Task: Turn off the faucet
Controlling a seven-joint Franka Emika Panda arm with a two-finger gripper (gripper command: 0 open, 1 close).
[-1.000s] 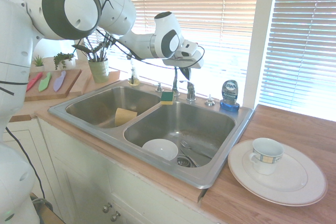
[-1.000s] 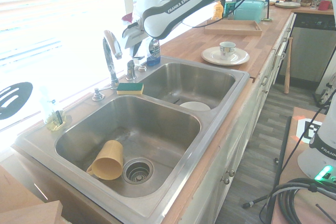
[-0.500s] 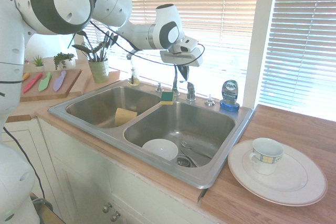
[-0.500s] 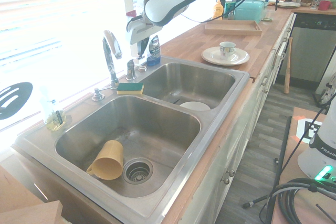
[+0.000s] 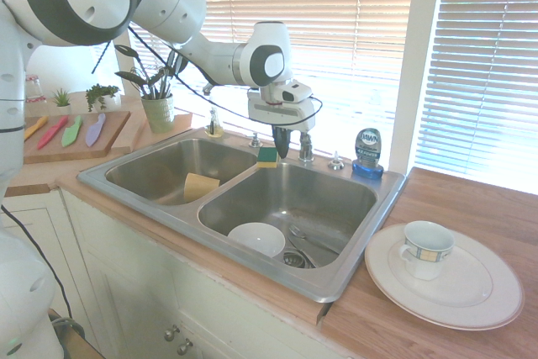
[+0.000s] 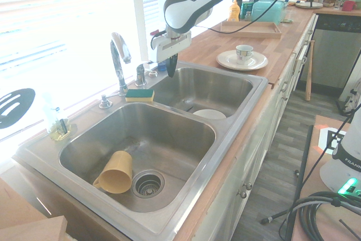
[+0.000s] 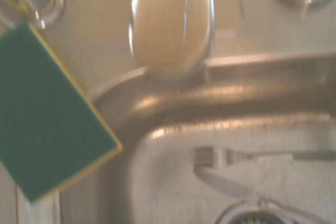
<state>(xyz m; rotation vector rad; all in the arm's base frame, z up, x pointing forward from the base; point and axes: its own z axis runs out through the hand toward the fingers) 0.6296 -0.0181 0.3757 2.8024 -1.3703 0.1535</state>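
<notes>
The chrome faucet (image 6: 118,62) arches up behind the divider of the double sink (image 6: 228,145). Its short lever handle (image 6: 141,74) stands just beside the spout. In the first exterior view the handle (image 5: 306,148) shows right of my gripper, and the spout is mostly hidden behind it. My gripper (image 6: 171,67) points straight down, shut and empty, over the back rim of the basin that holds the bowl. It hangs a little in front of the handle without touching it (image 5: 282,145). The wrist view shows the handle (image 7: 172,24) from above. No water stream is visible.
A green and yellow sponge (image 5: 268,155) lies on the back rim by the spout. A blue soap bottle (image 5: 367,153) stands further along the rim. A white bowl (image 5: 256,239) and a fork (image 7: 236,156) lie in one basin, a yellow cup (image 6: 115,172) in the other. A plate with a cup (image 5: 443,275) sits on the counter.
The arm has swung the gripper from high behind the faucet down and forward. It now points straight down in front of the handle, and stays shut.
</notes>
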